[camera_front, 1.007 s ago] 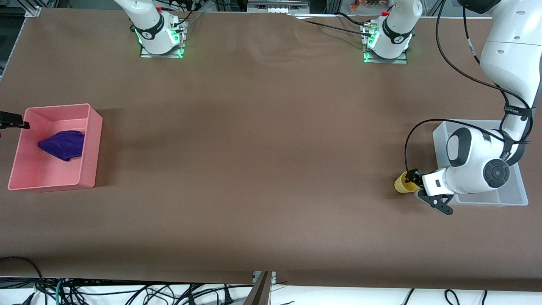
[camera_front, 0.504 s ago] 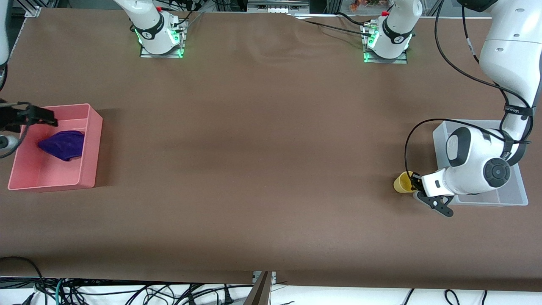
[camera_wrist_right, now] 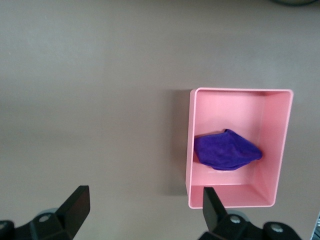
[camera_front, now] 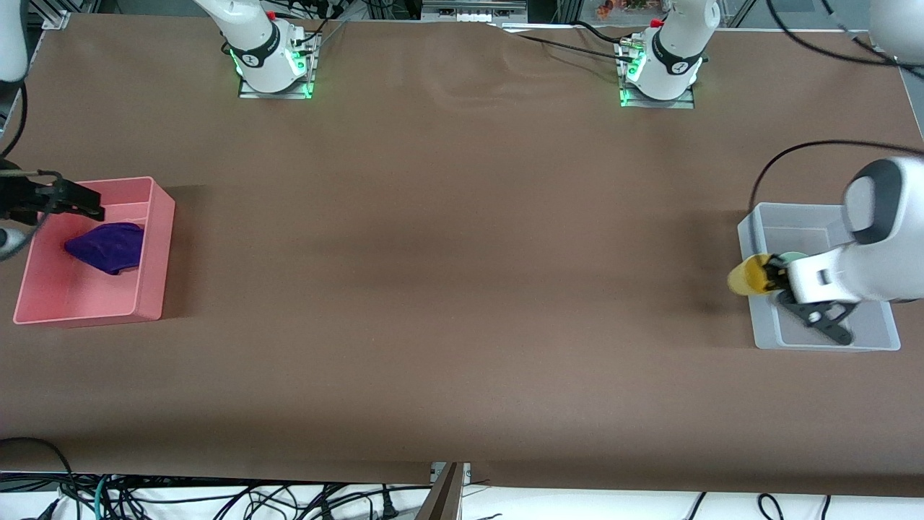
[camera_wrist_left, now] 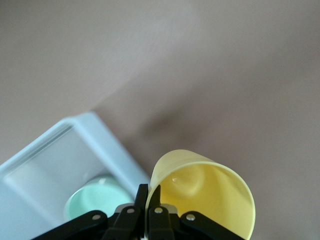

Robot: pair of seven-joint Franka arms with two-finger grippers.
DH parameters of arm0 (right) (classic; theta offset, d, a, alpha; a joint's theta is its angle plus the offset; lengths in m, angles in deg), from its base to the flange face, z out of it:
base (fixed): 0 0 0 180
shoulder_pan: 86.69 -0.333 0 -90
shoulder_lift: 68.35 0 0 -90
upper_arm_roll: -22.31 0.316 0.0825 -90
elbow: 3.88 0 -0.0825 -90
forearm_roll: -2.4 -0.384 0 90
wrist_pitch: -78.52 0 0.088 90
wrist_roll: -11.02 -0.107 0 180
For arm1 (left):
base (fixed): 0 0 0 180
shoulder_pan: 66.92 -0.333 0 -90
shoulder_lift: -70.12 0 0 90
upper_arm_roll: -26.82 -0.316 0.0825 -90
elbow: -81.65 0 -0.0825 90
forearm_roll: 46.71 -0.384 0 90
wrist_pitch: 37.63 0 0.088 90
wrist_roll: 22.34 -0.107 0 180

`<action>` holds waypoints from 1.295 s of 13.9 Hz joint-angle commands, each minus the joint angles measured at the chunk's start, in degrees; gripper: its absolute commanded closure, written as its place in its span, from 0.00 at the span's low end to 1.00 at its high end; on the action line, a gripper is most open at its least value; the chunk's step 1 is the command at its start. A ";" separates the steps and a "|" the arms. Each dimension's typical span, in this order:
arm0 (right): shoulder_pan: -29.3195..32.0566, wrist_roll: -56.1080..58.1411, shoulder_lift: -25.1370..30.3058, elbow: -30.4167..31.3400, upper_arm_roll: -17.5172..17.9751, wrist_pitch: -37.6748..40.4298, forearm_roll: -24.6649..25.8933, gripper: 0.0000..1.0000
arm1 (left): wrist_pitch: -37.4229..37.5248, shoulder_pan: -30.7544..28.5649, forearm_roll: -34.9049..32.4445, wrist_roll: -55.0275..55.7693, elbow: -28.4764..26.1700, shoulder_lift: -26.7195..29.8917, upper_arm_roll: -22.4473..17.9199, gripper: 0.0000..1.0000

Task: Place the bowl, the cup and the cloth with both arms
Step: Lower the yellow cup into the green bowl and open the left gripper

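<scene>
One yellow cup (camera_front: 743,278), tipped sideways, rim clamped by left gripper (camera_front: 771,276) fingers over the clear bin's (camera_front: 816,339) 9 o'clock wall. One mint bowl (camera_wrist_left: 95,200) inside it. One purple cloth (camera_front: 107,247) in the pink bin (camera_front: 148,289); right gripper (camera_front: 72,204) over it, fingers apart.

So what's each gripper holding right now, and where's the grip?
The left gripper pinches the cup by its rim, over the clear bin's edge. The right gripper is open and empty, above the pink bin.
</scene>
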 commanded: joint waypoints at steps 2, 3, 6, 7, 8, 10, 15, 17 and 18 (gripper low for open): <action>0.42 0.01 5.12 3.13 0.48 1.07 0.36 0.00 | -4.35 -8.60 -3.11 -10.80 -2.79 -2.69 0.30 1.00; 0.42 0.10 5.64 3.31 0.48 3.87 0.10 0.00 | -7.07 -10.44 -3.11 -12.21 -4.02 -3.65 0.29 1.00; 0.51 -0.60 6.00 3.31 0.05 8.19 -4.62 0.00 | -13.41 -13.79 -3.11 -15.39 -7.10 -6.29 0.29 1.00; 0.51 -0.86 6.00 3.31 -0.04 8.72 -5.35 0.00 | -14.12 -13.98 -3.11 -15.39 -7.11 -7.08 0.29 0.99; 0.51 -1.47 6.00 3.31 -0.04 8.90 -5.44 0.00 | -14.21 -13.80 -3.11 -15.30 -7.11 -7.18 0.29 0.70; 0.51 -2.01 5.91 3.13 -0.04 9.78 -5.01 0.00 | -13.69 -13.54 -3.20 -15.30 -6.67 -6.74 0.21 0.00; 0.51 -1.13 4.51 2.60 -0.04 9.61 -4.30 0.00 | -5.80 -13.36 -1.71 -10.15 -4.13 -0.78 4.15 0.00; 0.51 -1.22 4.51 2.60 -0.04 9.43 -4.30 0.00 | -1.14 -13.45 -0.30 -1.37 -2.19 1.16 8.27 0.00; 0.51 -1.22 4.51 2.60 -0.04 9.61 -4.30 0.00 | 1.49 -13.36 -0.30 3.46 -1.31 2.13 10.29 0.00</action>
